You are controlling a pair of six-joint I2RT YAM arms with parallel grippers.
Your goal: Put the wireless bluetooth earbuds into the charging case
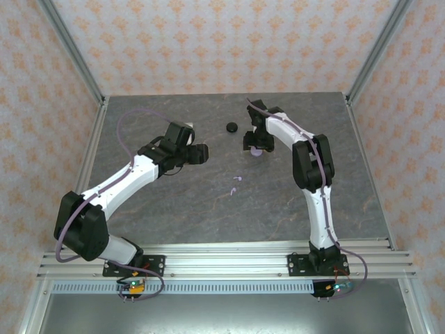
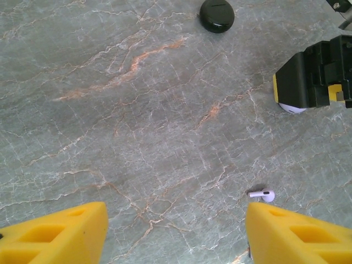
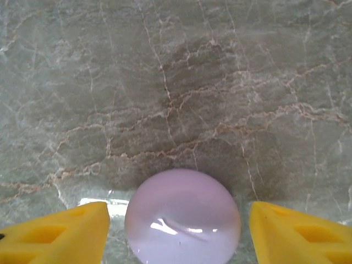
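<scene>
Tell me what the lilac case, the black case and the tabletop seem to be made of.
Lilac case: probably glossy moulded plastic; smooth dome with sharp light reflections.
Black case: likely plastic too, satin to glossy, with a soft sheen.
Tabletop: grey stone look with orange veins, possibly a printed laminate or mat; matte.

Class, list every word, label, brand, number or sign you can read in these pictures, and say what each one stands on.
No text can be read anywhere.
The lilac case is plain, with only glare on it.
The black case and the lilac earbud show no legible marks.
The wallpaper bears a pattern and no letters.
</scene>
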